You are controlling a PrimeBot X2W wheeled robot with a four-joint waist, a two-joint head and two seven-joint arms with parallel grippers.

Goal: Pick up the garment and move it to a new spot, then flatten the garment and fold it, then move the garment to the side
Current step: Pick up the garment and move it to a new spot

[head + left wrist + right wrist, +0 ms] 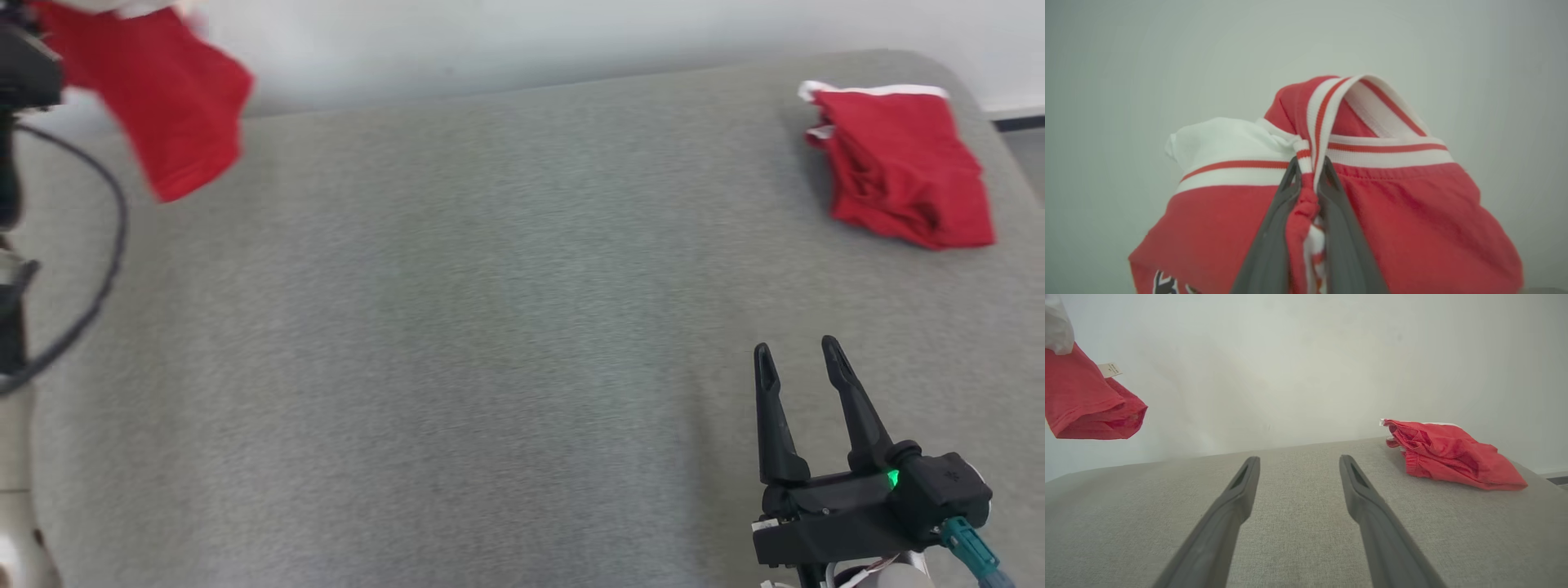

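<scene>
The left gripper (1308, 164) pinches the red garment (1412, 212) by its striped waistband (1388, 157) between nearly closed jaws. The right gripper (798, 349) has its jaws spread wide, empty.

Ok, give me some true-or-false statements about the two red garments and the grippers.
1. The left gripper is shut on the hanging garment at its striped white band. True.
2. The right gripper clamps the second garment. False: its jaws stand open and empty, apart from it.
3. The hanging garment lies flat on the grey surface. False: it is lifted clear of it.
4. The second garment lies bunched near the surface's far right corner. True.
</scene>
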